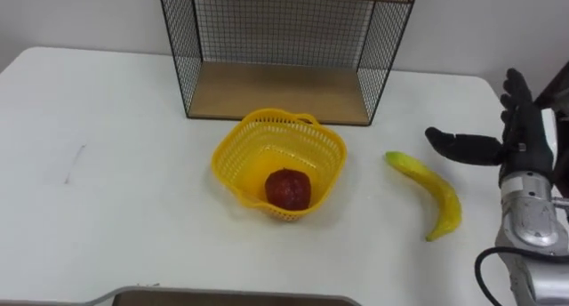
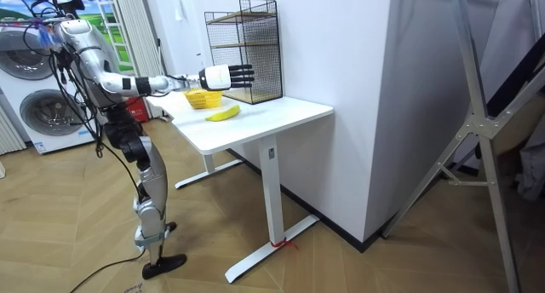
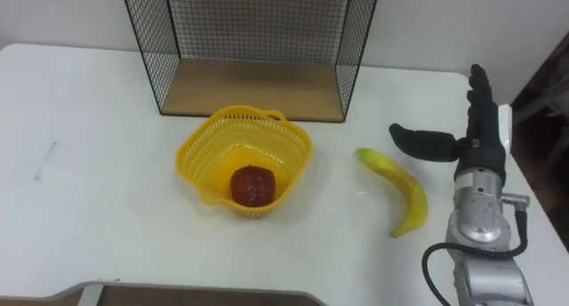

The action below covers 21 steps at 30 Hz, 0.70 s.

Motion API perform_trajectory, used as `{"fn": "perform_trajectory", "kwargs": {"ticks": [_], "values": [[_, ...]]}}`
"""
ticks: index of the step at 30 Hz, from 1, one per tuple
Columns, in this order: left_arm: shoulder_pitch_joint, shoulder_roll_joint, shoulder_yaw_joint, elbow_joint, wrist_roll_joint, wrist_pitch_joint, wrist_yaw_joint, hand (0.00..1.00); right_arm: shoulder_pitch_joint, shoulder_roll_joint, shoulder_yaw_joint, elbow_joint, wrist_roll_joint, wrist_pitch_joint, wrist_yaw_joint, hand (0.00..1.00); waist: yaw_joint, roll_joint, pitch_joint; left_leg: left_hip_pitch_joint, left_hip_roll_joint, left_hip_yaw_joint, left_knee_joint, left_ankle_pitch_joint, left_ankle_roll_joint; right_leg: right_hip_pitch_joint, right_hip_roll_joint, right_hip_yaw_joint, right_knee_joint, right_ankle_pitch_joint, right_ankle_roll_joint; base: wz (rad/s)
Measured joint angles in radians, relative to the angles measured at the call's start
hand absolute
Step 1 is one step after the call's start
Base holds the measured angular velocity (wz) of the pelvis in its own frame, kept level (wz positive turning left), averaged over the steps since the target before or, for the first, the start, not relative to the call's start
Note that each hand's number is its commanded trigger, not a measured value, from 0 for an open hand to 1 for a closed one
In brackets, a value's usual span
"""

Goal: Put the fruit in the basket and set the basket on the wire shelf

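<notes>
A yellow plastic basket [image 1: 316, 146] [image 3: 203, 155] sits on the white table in front of the wire shelf [image 1: 284, 52] [image 3: 258, 48]. A dark red apple [image 1: 287, 189] [image 3: 252, 184] lies inside the basket. A yellow banana [image 1: 432, 195] [image 3: 397, 192] [image 2: 223, 113] lies on the table to the basket's right. My right hand [image 1: 520, 132] [image 3: 476, 137] [image 2: 223, 76] hovers open just right of the banana, fingers straight and thumb pointing left over it, holding nothing.
The wire shelf has a wooden bottom board [image 1: 280, 92] and an upper board, standing at the table's back. In the room view I stand at the table's [image 2: 281, 114] long front side, with washing machines [image 2: 34, 97] behind me.
</notes>
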Motion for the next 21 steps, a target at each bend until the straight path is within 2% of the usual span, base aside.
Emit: {"fn": "perform_trajectory", "kwargs": {"ticks": [5, 8, 13, 21], "values": [[0.001, -0.001, 0.003, 0.0, 0.001, 0.016, 0.0, 0.0, 0.001, 0.0, -0.004, 0.024, 0.0, 0.001, 0.034, 0.0, -0.001, -0.003, -0.0004, 0.0, 0.0, 0.001, 0.002, 0.0, 0.0, 0.0, 0.0, 0.003, 0.0, 0.0, 0.0, 0.0], [0.003, -0.001, 0.017, 0.001, 0.001, 0.02, 0.0, 0.0, 0.001, 0.0, -0.003, 0.079, -0.002, 0.008, 0.089, 0.0, 0.003, -0.009, -0.0012, 0.001, 0.001, 0.004, 0.002, 0.0, 0.0, 0.001, 0.001, 0.008, 0.001, 0.0, 0.0, -0.01], [0.014, 0.0, 0.018, 0.003, 0.0, 0.021, 0.0, 0.0, 0.001, 0.0, 0.011, 0.144, -0.044, 0.045, 0.179, 0.0, 0.004, -0.012, 0.0012, -0.005, 0.001, 0.006, 0.001, 0.0, 0.0, 0.0, 0.0, 0.011, 0.003, 0.0, 0.0, -0.01], [0.013, 0.005, 0.02, 0.002, 0.0, 0.021, -0.001, 0.0, 0.002, 0.0, 0.011, 0.157, -0.105, 0.046, 0.234, 0.0, 0.017, -0.018, 0.0021, -0.003, 0.001, 0.007, 0.004, 0.0, 0.0, 0.0, 0.001, 0.012, -0.001, 0.0, 0.0, 0.0]]}}
